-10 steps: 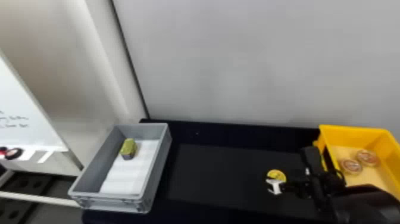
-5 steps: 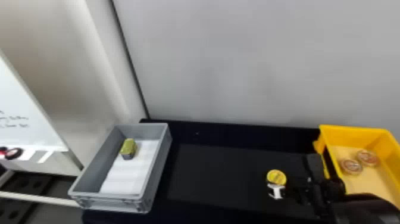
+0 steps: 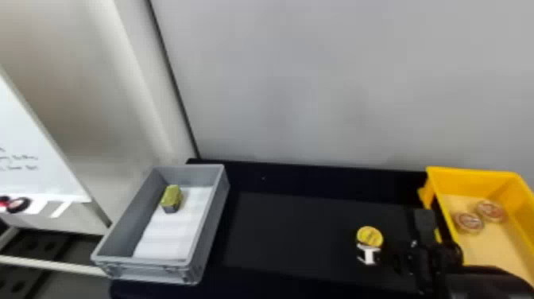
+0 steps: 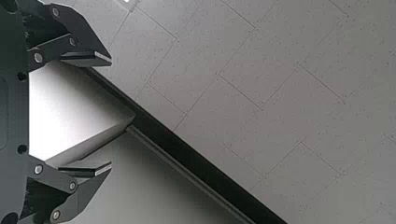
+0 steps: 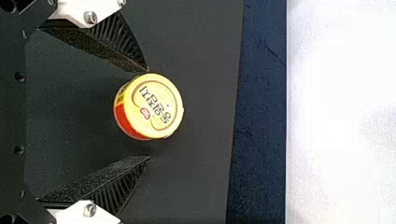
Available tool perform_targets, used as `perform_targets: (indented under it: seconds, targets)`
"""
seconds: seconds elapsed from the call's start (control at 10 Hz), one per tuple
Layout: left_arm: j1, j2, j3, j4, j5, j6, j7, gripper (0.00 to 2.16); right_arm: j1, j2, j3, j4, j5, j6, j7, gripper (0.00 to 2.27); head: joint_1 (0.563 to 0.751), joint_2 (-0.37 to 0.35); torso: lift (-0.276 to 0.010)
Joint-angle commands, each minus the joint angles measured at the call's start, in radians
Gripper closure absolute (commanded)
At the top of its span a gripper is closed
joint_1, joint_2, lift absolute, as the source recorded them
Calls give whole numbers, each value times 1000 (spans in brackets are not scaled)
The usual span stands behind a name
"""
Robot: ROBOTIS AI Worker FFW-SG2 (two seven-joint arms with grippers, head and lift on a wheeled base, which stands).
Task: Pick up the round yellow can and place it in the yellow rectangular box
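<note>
Tabletop (image 3: 298, 238): black, matt. By its right edge, the yellow rectangular box (image 3: 474, 179) looks plastic, smooth, faint sheen. By its left edge, grey crate (image 3: 147, 272), moulded plastic, satin; white liner (image 3: 169, 240) matt (paper, by its look). Round yellow can (image 5: 159, 105): smooth, lightly glossy lid. My right fingers (image 5: 112, 49): matt, rough-grained, ribbed; metal screws (image 5: 90, 17), shiny. My left fingers (image 4: 91, 189): smooth, dark, bright metal pins (image 4: 38, 58).

From above, the head view and closer right wrist view share the black table (image 3: 294, 234).
</note>
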Motion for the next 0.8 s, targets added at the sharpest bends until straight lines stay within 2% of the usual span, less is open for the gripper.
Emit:
perform_targets:
  seconds: [0.0, 0.2, 0.4, 0.5, 0.7]
  targets:
    - [-3, -2, -5, 3, 0, -1, 0, 450, -4, 2, 17, 9, -37, -21, -3, 239, 640, 167, 0]
    - [-3, -2, -3, 3, 0, -1, 0, 450, -5, -1, 32, -5, -37, -22, -9, 727, 640, 167, 0]
    - [3, 3, 4, -2, 0, -1, -1, 450, 9, -9, 47, -42, -38, -10, 23, 731, 640, 167, 0]
    - [10, 9, 15, -8, 0, 1, -5, 450, 56, -20, 61, -172, -31, 47, 25, 731, 640, 167, 0]
    - [31, 28, 41, -28, 2, 16, -5, 450, 188, -41, -8, -562, -9, 262, 16, 731, 640, 167, 0]
